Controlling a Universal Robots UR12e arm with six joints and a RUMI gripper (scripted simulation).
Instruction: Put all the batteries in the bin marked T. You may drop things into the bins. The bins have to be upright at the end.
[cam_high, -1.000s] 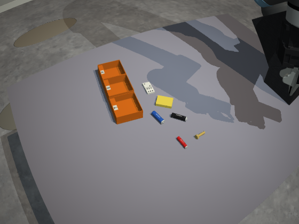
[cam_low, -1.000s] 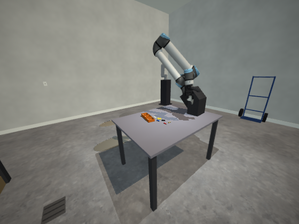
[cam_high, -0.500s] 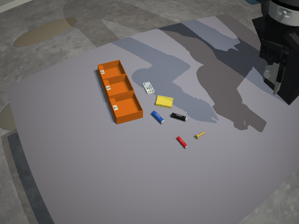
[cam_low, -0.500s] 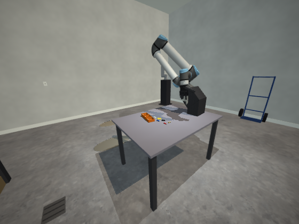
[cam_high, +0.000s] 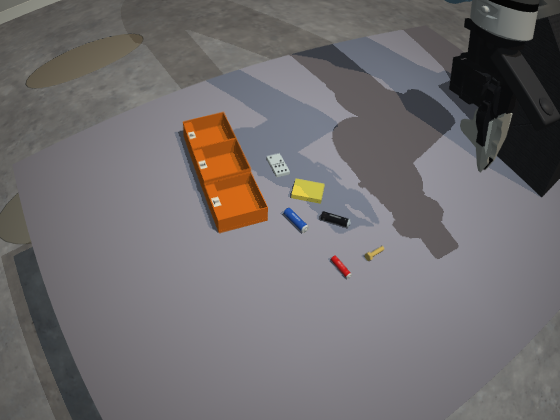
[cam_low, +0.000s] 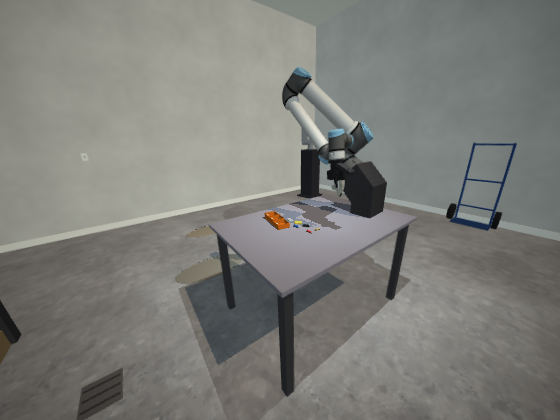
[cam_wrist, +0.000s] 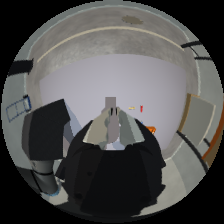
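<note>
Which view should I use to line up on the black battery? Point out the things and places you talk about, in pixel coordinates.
The top view: it shows the whole black battery (cam_high: 335, 219) (cam_low: 306, 225) lying on its side, label visible. The exterior view shows only a small dark speck; I can't make it out in the wrist view.

The gripper now hangs farther from the black pedestal, and its shadow reaches less far toward the counter's right-hand edge in the top view.
</note>
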